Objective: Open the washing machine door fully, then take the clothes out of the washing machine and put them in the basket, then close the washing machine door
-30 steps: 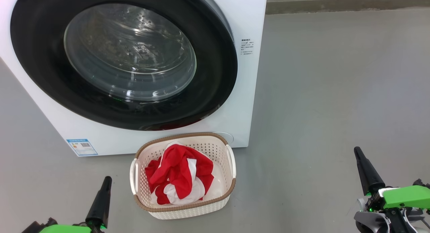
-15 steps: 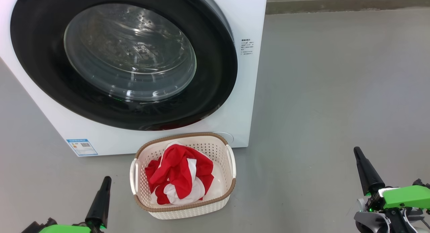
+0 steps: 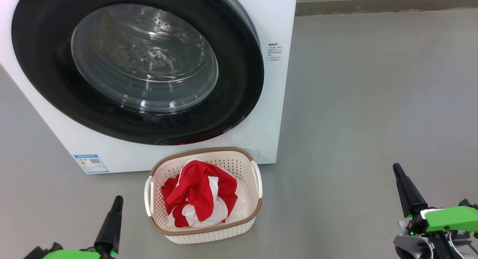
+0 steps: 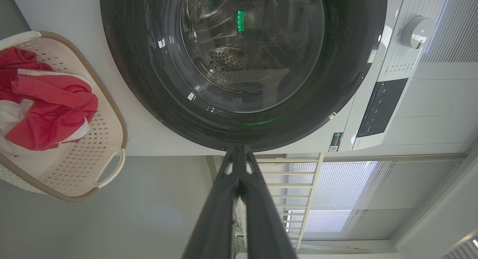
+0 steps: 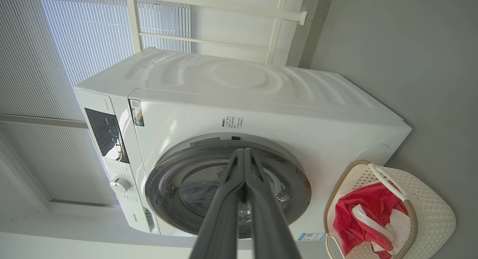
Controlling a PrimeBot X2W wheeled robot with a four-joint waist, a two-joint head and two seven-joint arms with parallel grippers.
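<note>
The white washing machine [image 3: 278, 24] stands ahead with its black-rimmed washing machine door [image 3: 41, 76] lying closed against the front; the glass window shows the steel drum. The cream basket [image 3: 209, 234] sits on the floor right in front of it, holding the red and white clothes [image 3: 199, 197]. My left gripper [image 3: 118, 200] is shut and empty, low at the basket's left. My right gripper [image 3: 396, 167] is shut and empty, well right of the basket. The wrist views show the door [image 4: 127, 76] [image 5: 298, 180], basket [image 4: 108, 173] [image 5: 429, 214], clothes [image 4: 48, 113] [image 5: 369, 210] and closed fingers [image 4: 257, 214] [image 5: 224, 214].
Grey floor [image 3: 373, 102] spreads wide to the right of the machine. A blue label [image 3: 91, 163] marks the machine's lower left front. The control panel and knob [image 4: 416, 31] sit above the door. Blinds and a white frame [image 5: 168, 31] stand behind the machine.
</note>
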